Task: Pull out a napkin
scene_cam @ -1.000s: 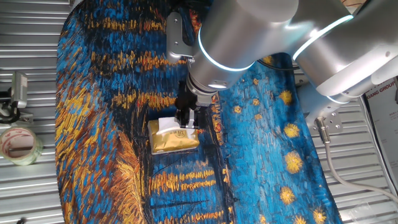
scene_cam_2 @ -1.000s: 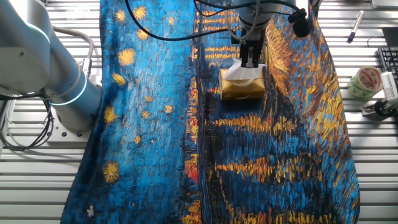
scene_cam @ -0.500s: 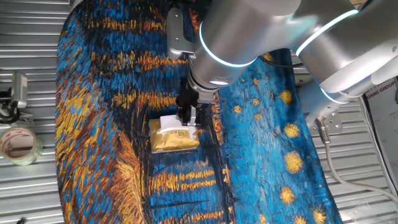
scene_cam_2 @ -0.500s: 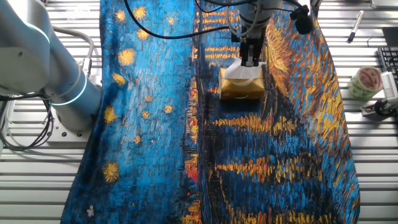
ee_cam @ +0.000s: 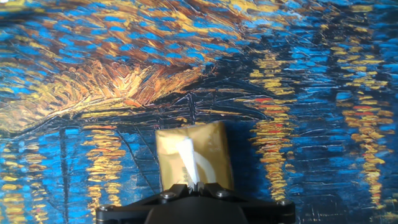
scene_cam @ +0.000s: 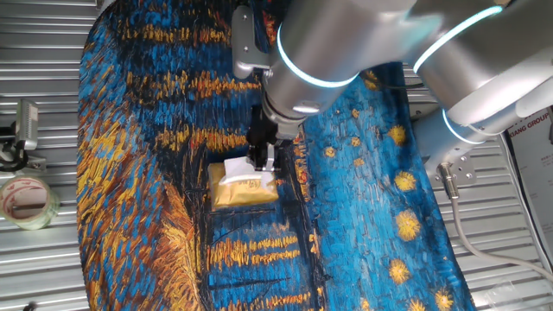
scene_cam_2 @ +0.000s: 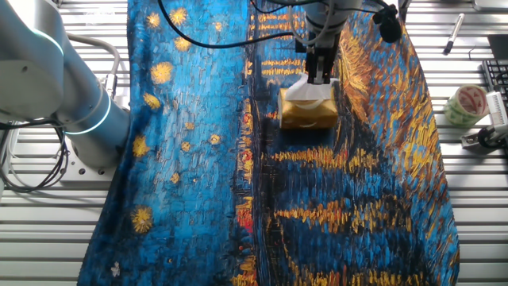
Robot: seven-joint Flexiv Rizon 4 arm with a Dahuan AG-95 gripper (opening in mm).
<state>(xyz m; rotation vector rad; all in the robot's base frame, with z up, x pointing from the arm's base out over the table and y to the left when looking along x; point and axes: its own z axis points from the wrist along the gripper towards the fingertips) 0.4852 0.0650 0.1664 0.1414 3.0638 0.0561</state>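
The white napkin (scene_cam: 243,170) sticks up out of the shiny gold tissue box (scene_cam: 244,192) that hangs just above the painted cloth. My gripper (scene_cam: 263,162) stands over the box's far end and is shut on the napkin's top edge. In the other fixed view the gripper (scene_cam_2: 321,77) pinches the napkin (scene_cam_2: 305,90) above the box (scene_cam_2: 309,116). In the hand view the napkin (ee_cam: 191,163) runs as a narrow white strip from the box (ee_cam: 212,155) up into the closed fingers (ee_cam: 214,188).
A blue and orange painted cloth (scene_cam: 363,199) covers the table. A roll of tape (scene_cam: 26,200) and a metal clamp (scene_cam: 24,130) lie beside the cloth. A pen (scene_cam_2: 453,33) lies at the far corner in the other fixed view.
My gripper has risen slightly with the napkin pinched in it, and a little more white tissue shows above the box.
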